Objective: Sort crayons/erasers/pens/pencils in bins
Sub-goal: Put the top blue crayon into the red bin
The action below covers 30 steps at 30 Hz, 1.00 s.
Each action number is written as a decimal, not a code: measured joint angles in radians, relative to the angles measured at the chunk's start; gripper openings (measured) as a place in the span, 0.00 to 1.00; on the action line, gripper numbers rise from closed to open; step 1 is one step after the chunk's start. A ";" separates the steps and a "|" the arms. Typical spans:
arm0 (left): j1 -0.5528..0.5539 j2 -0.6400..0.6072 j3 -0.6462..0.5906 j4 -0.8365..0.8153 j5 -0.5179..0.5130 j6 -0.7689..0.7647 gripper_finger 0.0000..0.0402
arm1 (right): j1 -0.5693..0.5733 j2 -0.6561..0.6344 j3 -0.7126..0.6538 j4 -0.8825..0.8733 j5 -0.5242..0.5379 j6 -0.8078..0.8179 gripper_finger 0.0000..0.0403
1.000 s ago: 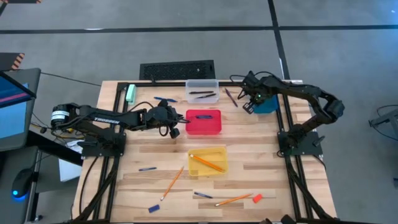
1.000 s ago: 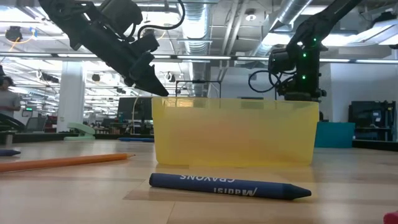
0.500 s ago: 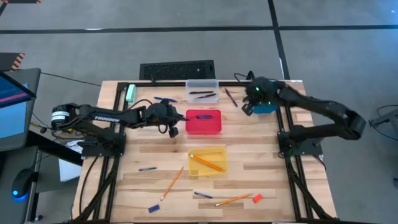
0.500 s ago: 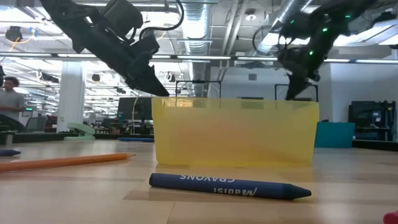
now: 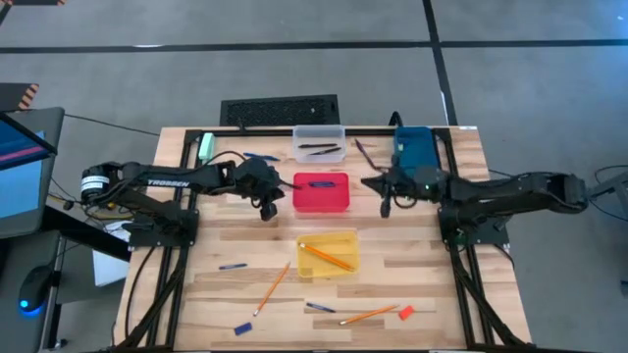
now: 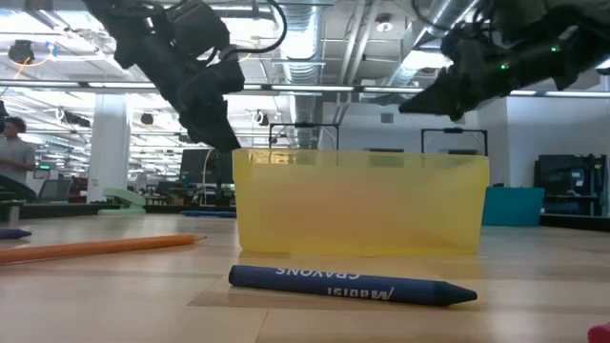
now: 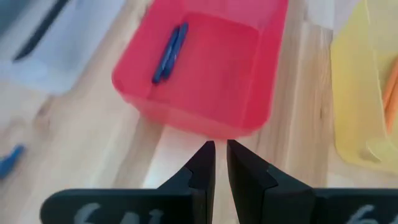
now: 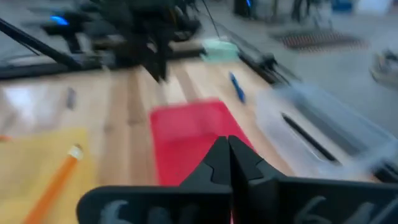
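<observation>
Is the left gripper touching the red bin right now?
Apart. In the left wrist view the left gripper has nearly shut jaws, and bare wood shows between their tips and the red bin's near wall.

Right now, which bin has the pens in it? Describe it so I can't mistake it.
Look along the far edge of the wooden table, beside the black floor grate. The clear bin sits there, directly behind the red bin. It is the only see-through one, with two dark pens inside.

We see a pale green block [image 5: 206,146] near the wooden table's [image 5: 412,265] far left corner. Behind the table lies a black floor grate. At far left we glimpse a person [image 6: 11,152].
</observation>
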<state>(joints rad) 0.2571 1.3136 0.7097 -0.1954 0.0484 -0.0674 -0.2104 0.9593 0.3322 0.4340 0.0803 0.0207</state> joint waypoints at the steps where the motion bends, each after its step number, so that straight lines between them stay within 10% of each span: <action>1: 0.000 0.000 0.016 -0.034 0.000 -0.013 0.08 | 0.023 0.009 -0.016 0.061 0.009 -0.002 0.01; 16: -0.232 0.000 0.285 -0.682 -0.089 -0.299 0.10 | 0.127 0.050 -0.066 0.197 0.062 -0.094 0.01; 30: -0.696 0.049 0.314 -0.891 -0.189 -0.833 0.37 | 0.062 0.050 -0.066 0.184 0.060 -0.190 0.01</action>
<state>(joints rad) -0.4393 1.3627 1.0241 -1.0866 -0.1405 -0.9005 -0.1481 1.0088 0.2661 0.6175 0.1400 -0.1689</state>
